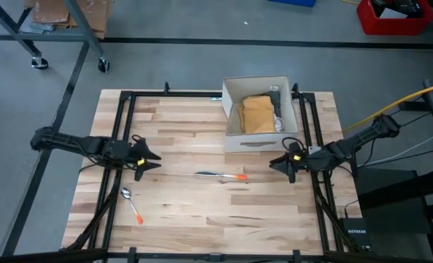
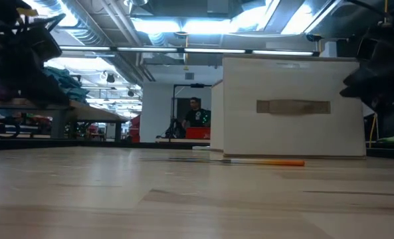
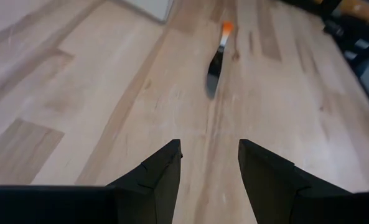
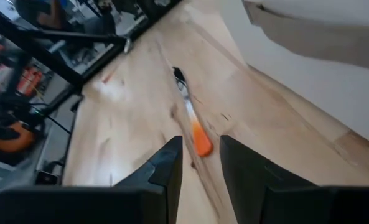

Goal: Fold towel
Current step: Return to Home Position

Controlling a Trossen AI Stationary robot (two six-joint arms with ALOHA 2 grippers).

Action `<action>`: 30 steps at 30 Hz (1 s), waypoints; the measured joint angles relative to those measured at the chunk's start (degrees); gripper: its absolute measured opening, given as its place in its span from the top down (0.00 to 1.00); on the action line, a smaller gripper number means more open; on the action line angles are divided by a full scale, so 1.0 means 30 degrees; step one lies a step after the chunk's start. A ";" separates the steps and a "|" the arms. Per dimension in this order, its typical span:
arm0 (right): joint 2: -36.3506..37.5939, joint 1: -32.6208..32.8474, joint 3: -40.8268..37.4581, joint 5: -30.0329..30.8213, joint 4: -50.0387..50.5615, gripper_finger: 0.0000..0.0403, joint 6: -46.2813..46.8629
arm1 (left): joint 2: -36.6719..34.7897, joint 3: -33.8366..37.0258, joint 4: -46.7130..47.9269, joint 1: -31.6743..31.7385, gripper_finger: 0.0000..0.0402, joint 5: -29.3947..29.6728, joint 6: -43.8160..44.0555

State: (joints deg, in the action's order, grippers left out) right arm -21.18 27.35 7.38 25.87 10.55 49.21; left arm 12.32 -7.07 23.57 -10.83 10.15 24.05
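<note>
The mustard-yellow towel [image 1: 258,114] lies folded inside the laundry organizer [image 1: 263,143]. The organizer stands just beyond the right gripper [image 1: 277,164], toward the table's far edge, and well apart from the left gripper [image 1: 153,160]. A pale strip at the towel's side may be a white towel under it, though the high view is too coarse to be sure.

Both grippers hang low over the wooden table [image 1: 187,219] and point inward at each other. The left one's fingers are spread a moderate way, the right one's only narrowly parted, and neither holds anything.

A knife [image 1: 215,174] lies flat between them, its orange handle toward the right gripper. A spoon [image 1: 131,202], also orange-handled, rests near the left gripper on the side toward the table's near edge.

The towel looks like light, limp cloth with a matte weave. It would probably sag and slip out of its fold if pinched through one layer. A better hold would be at the folded edge, catching all layers at once (or at two corners, one per gripper).

The organizer is a stiff, pale, square-walled box with a brown slot handle on its front. The table is smooth, banded butcher-block. With the cloth boxed, the folding appears finished.
</note>
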 joint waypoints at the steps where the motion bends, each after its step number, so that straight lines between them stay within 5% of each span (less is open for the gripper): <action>1: 0.0185 0.0000 0.0000 0.0000 0.0007 0.73 0.0000 | -0.0313 0.0000 0.0000 0.0000 0.62 -0.0006 0.0001; 8: 0.1983 -0.0397 -0.0004 -0.0056 0.0300 0.73 -0.0007 | -0.2430 0.0007 0.0021 0.0000 0.62 0.0000 0.0000; 15: 0.3015 -0.3355 -0.0797 -0.0505 0.0097 0.73 0.0036 | -0.4057 0.0009 0.0032 0.0022 0.62 -0.0015 0.0013; 30: 0.5541 -0.5785 -0.0823 -0.0423 0.0029 0.73 0.0029 | -0.4024 0.0022 0.0007 0.0029 0.62 -0.0022 0.0007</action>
State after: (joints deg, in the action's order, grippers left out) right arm -4.55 10.00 4.91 24.60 10.63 49.30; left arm 0.25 -7.01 23.59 -10.74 10.09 24.08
